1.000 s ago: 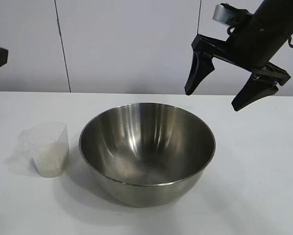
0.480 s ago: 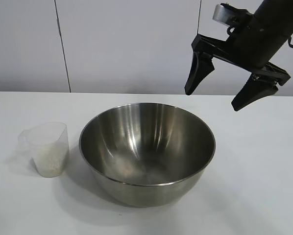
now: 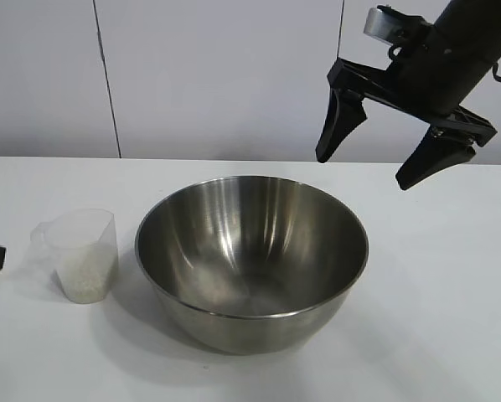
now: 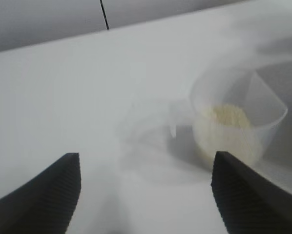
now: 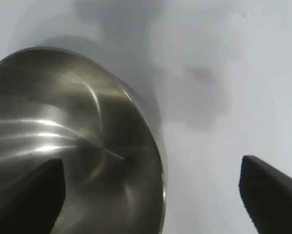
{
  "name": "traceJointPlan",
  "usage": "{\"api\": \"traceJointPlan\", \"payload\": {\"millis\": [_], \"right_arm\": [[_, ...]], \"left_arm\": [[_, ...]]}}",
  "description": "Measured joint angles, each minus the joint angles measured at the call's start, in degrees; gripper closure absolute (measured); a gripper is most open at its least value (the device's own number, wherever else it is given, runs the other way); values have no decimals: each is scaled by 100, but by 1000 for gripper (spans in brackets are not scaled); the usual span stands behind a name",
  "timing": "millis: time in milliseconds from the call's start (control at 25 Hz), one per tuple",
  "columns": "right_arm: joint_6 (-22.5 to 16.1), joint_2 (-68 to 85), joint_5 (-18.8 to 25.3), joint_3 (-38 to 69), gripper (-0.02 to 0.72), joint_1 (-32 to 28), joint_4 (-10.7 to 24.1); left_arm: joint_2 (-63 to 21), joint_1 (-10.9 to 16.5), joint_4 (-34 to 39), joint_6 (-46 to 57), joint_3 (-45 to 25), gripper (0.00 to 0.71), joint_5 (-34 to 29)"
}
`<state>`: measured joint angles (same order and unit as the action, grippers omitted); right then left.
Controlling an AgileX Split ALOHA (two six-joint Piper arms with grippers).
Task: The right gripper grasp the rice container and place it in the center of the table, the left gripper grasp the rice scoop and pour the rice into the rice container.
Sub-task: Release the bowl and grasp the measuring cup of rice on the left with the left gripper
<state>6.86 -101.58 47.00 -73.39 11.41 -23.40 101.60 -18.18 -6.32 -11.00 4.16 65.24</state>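
Now your left gripper (image 4: 146, 195) has dropped into view beside the rice scoop (image 3: 79, 254), jaws spread and empty, so the grasp comes next, the rice container (image 3: 250, 260) already centred.

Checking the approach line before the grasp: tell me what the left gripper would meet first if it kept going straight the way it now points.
Probably the rice scoop, or the bare table just short of it. In the wrist view the left gripper, jaws open, aims slightly to one side of the scoop; depth is unclear.

You see the rice container (image 3: 251, 261), a shiny steel bowl, upright mid-table (image 3: 435, 318). The translucent rice scoop (image 3: 79, 254) stands just left of it, holding white rice (image 3: 85, 272).
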Motion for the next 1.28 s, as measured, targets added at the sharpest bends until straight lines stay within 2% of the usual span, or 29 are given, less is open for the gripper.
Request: {"api": "traceJointPlan", "payload": {"millis": [280,600,1040,1280], "right_arm": [[-5,0,-2,0,33,0,0],[-5,0,-24,0,40,0,0],[-5,0,-63,0,42,0,0],[-5,0,-63,0,42,0,0]], "left_arm": [[827,0,91,0,281,171,38],[842,36,85,-105,776,171,76],[870,60,85,-307,818,171,76],[1442,60,85,-307,947,171,75]]}}
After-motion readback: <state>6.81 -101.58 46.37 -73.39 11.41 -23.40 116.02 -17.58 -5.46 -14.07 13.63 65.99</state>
